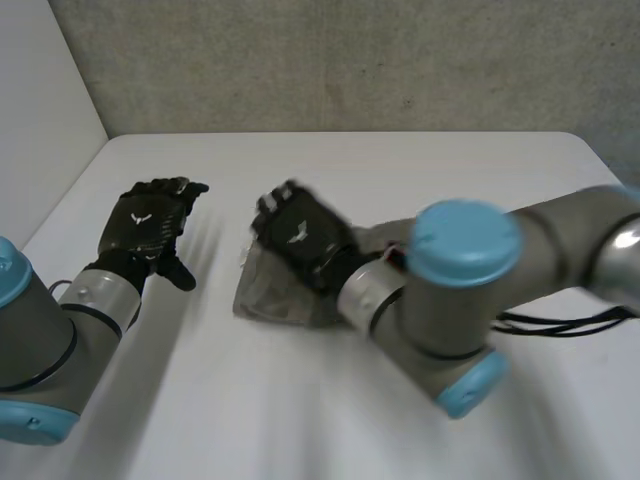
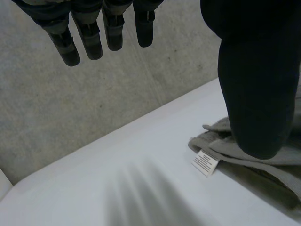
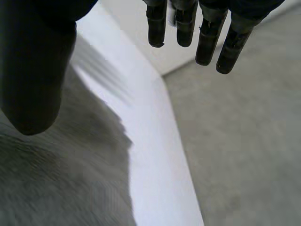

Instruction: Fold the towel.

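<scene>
A grey towel [image 1: 272,298] lies folded small on the white table [image 1: 420,170], near its middle. My right hand [image 1: 300,236] hovers over the towel's top with its back up. In the right wrist view its fingers [image 3: 207,33] are straight and apart from the thumb, with nothing between them, and the towel [image 3: 61,183] lies under the palm. My left hand [image 1: 150,222] is open above bare table, a hand's width left of the towel. In the left wrist view its fingers [image 2: 89,40] are straight, and the towel [image 2: 263,176] with a white label [image 2: 205,163] lies past its thumb.
A grey wall [image 1: 350,60] runs behind the table's far edge, and a white panel [image 1: 40,110] stands at the left. My right arm [image 1: 470,290] reaches in across the table's right half.
</scene>
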`<action>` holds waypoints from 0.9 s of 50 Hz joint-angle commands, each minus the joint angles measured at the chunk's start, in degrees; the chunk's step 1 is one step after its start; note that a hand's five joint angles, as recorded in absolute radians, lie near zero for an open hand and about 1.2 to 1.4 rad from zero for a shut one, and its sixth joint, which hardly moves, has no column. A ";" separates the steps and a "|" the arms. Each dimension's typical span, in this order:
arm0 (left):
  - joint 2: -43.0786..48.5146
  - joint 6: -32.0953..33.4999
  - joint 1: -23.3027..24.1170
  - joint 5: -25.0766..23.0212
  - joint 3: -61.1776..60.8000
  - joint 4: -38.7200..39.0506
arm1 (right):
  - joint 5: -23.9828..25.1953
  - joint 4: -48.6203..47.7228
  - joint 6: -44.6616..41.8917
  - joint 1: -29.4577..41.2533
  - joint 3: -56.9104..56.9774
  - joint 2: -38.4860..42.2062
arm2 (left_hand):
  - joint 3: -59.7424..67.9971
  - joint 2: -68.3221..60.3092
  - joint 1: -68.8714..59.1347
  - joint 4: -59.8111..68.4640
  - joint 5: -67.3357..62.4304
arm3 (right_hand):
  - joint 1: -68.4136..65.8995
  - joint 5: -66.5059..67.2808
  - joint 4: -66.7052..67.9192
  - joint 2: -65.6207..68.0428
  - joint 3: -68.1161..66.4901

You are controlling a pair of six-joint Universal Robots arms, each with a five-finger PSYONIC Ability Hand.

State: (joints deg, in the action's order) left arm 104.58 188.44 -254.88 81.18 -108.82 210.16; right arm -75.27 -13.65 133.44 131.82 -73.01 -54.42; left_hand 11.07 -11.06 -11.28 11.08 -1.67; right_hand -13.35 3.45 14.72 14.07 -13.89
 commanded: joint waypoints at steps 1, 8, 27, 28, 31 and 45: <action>0.36 -0.01 2.88 0.12 2.28 3.14 | -0.58 0.37 15.33 -8.50 -10.91 -11.91 | 1.83 -1.84 -1.62 1.82 -1.23 | 3.35 -3.45 -4.72 -4.07 3.89; 3.70 0.17 7.29 0.56 5.90 4.64 | -0.40 1.52 20.81 -16.77 -19.36 -15.01 | 2.17 -2.18 -1.96 2.16 -1.57 | 3.35 -3.45 -4.72 -4.07 3.89; 10.56 0.44 14.23 7.15 8.89 4.64 | 1.97 1.08 21.51 -26.00 -24.55 -6.84 | 2.17 -2.18 -1.96 2.16 -1.57 | -19.28 19.18 17.91 18.56 -18.74; 10.56 0.43 14.23 7.15 8.88 4.64 | 1.97 1.08 21.51 -26.00 -24.55 -6.84 | 2.17 -2.18 -1.96 2.16 -1.57 | -19.27 19.18 17.91 18.55 -18.74; 10.56 0.43 14.06 7.24 8.45 4.64 | 1.97 1.17 21.60 -26.18 -24.29 -6.22 | 2.17 -2.18 -1.96 2.16 -1.57 | -18.93 18.84 17.57 18.22 -18.40; 10.03 0.43 13.62 7.32 6.51 4.91 | 5.84 0.29 32.67 -27.06 -24.29 -6.14 | 2.00 -2.01 -1.79 2.00 -1.40 | -32.39 32.30 31.03 31.67 -31.86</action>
State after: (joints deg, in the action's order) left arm 114.91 188.87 -241.28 88.57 -101.66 214.86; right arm -71.56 -13.22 161.05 105.33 -97.27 -60.44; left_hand 11.22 -11.26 -11.46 11.26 -1.70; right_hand -44.05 33.52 43.96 44.10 -44.06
